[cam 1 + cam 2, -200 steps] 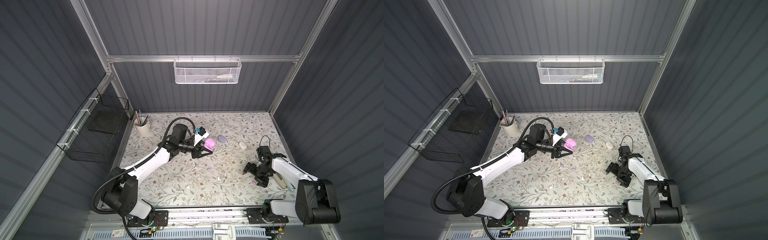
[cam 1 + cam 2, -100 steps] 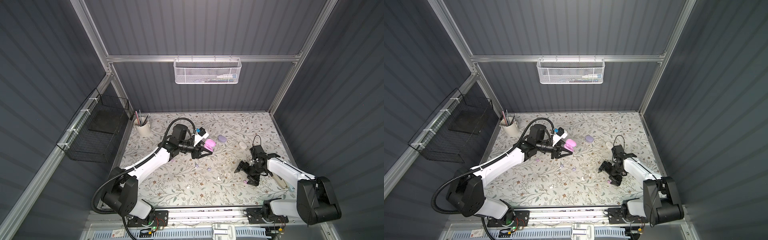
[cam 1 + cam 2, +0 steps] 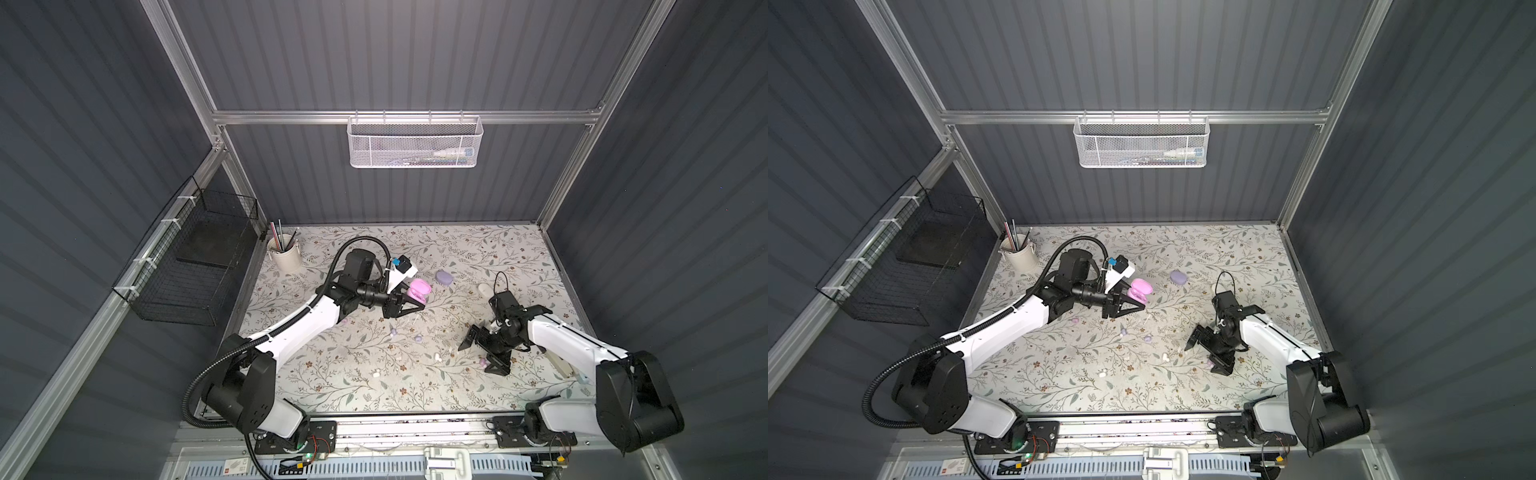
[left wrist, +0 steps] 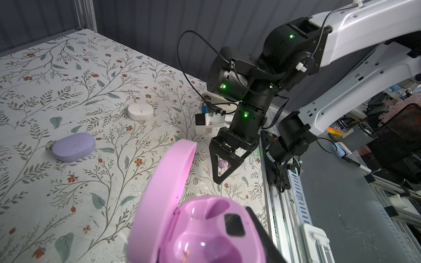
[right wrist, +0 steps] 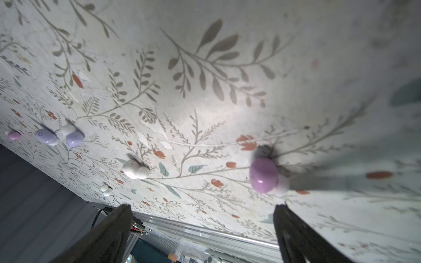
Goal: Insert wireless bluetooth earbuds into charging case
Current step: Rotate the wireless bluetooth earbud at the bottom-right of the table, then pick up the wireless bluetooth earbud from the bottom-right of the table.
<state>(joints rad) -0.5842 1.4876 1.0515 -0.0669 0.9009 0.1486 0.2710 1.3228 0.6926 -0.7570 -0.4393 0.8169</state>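
a: what is happening over the flowery table (image 3: pixel 478 249)?
b: the left gripper (image 3: pixel 415 296) is squeezing tight on the pink case (image 3: pixel 417 290), and its lid is standing open.
a: what is the right gripper (image 5: pixel 202 207) doing?
b: its jaws are standing wide apart, holding nothing, hanging over a pink earbud (image 5: pixel 264 175) lying on the table. the other earbuds (image 5: pixel 135 169) are lying scattered near the middle.

Floral table (image 3: pixel 353 386): lavender case (image 3: pixel 444 277), white case (image 3: pixel 484 289), pen cup (image 3: pixel 286 259), scattered earbuds (image 3: pixel 418 338).
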